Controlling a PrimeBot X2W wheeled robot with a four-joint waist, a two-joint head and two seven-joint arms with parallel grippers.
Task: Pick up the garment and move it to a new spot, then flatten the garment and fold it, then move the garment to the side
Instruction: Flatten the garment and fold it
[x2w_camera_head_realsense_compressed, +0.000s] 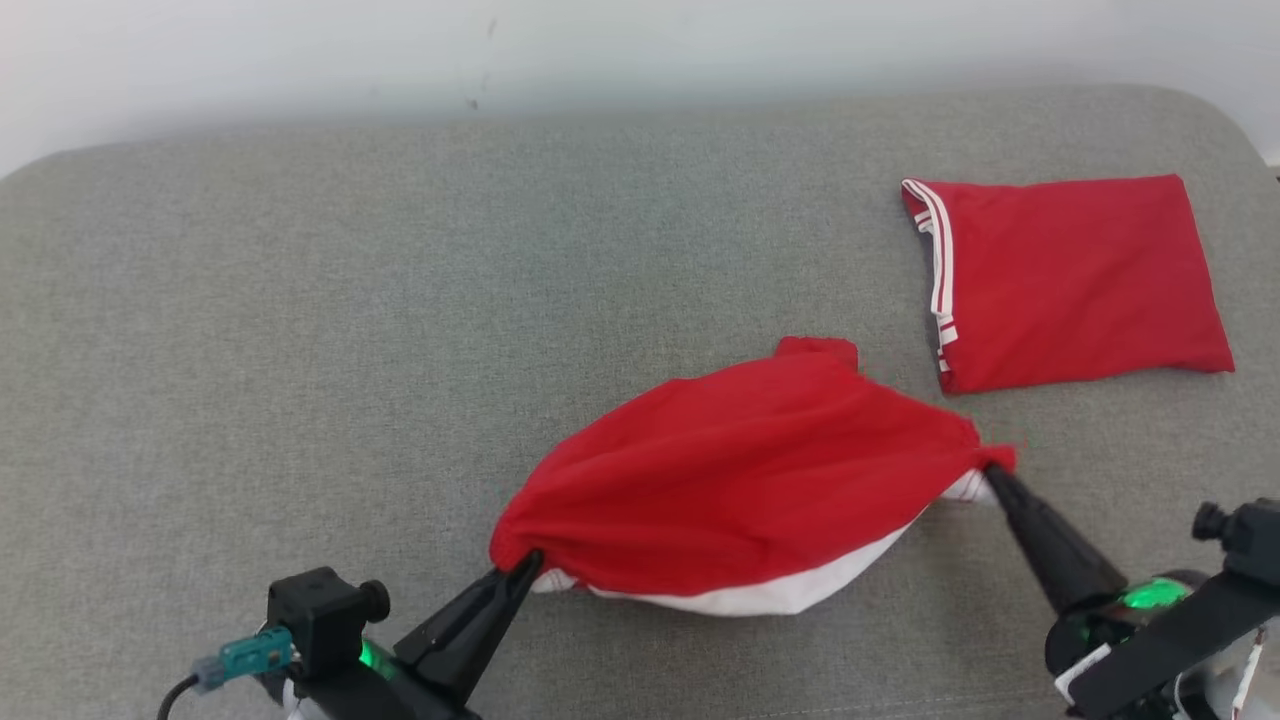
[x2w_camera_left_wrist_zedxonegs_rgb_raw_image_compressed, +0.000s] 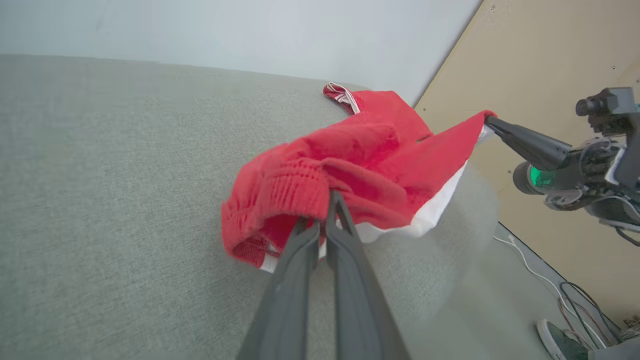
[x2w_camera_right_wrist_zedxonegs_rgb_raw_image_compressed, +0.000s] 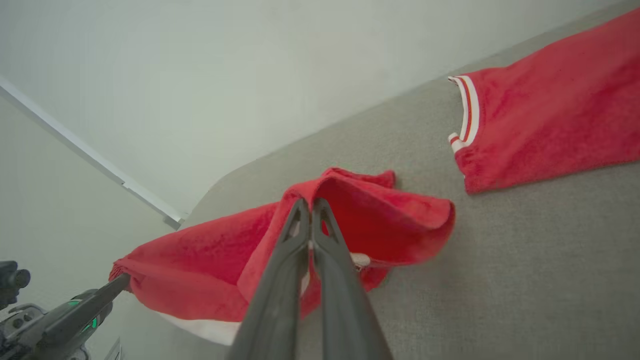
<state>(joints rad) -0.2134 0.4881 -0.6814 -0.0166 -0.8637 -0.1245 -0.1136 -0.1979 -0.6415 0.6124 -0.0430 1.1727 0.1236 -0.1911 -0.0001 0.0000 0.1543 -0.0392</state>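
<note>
Between my two tools in the head view, the red garment (x2w_camera_head_realsense_compressed: 740, 470) hangs stretched like a sling, its white underside showing along the lower edge. My left tool (x2w_camera_head_realsense_compressed: 525, 565) is closed on the bunched corner at its own tip, and my right tool (x2w_camera_head_realsense_compressed: 990, 475) is closed on the opposite corner. The garment's far end, beyond both tips, touches the grey cushion (x2w_camera_head_realsense_compressed: 300, 350). Past my right tool and a little to its right, a folded red cloth (x2w_camera_head_realsense_compressed: 1070, 280) with white stripes lies flat on the cushion, apart from the garment.

Along my left wrist view, my left tool (x2w_camera_left_wrist_zedxonegs_rgb_raw_image_compressed: 320, 210) has its two fingers pinched together on a gathered, ribbed edge of the garment (x2w_camera_left_wrist_zedxonegs_rgb_raw_image_compressed: 360, 165), with only a thin gap between the fingers lower down. Across the cloth, to the right of my tips, my right tool (x2w_camera_left_wrist_zedxonegs_rgb_raw_image_compressed: 487, 120) grips the other corner. A white cable (x2w_camera_left_wrist_zedxonegs_rgb_raw_image_compressed: 525, 260) and a shoe (x2w_camera_left_wrist_zedxonegs_rgb_raw_image_compressed: 555, 340) lie on the floor at the lower right.

Along my right wrist view, my right tool (x2w_camera_right_wrist_zedxonegs_rgb_raw_image_compressed: 311, 202) is shut on a fold of the garment (x2w_camera_right_wrist_zedxonegs_rgb_raw_image_compressed: 390, 225), which drapes down both sides of the fingers. My left tool (x2w_camera_right_wrist_zedxonegs_rgb_raw_image_compressed: 122, 280) holds the far corner at the lower left. The folded red cloth (x2w_camera_right_wrist_zedxonegs_rgb_raw_image_compressed: 550, 115) lies ahead to the right.
</note>
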